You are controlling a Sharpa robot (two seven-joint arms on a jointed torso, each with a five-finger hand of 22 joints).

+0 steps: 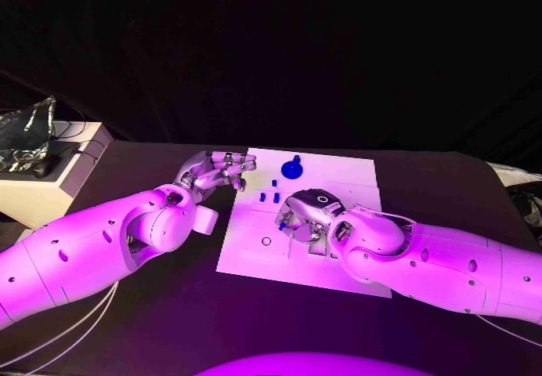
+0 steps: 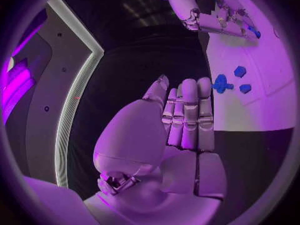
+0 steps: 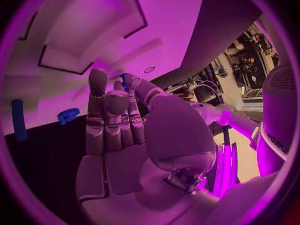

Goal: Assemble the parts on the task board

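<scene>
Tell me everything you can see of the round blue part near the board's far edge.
The round blue part is a flat disc with a small stem or tab sticking out toward the far edge; it looks like plastic. It lies on the task board near its far edge, apart from the smaller blue pieces nearer the robot. Nothing touches it: the left hand is beside the board's edge, and the right hand is over the board's middle.

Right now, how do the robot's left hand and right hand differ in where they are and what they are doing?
The left hand sits at the task board's far left corner, mostly over the black table; the right hand is over the board's middle. In its wrist view, the left hand holds nothing, fingers straight and together; the right hand's fingertips appear to pinch a small blue part. Both are silver hands on white arms.
</scene>
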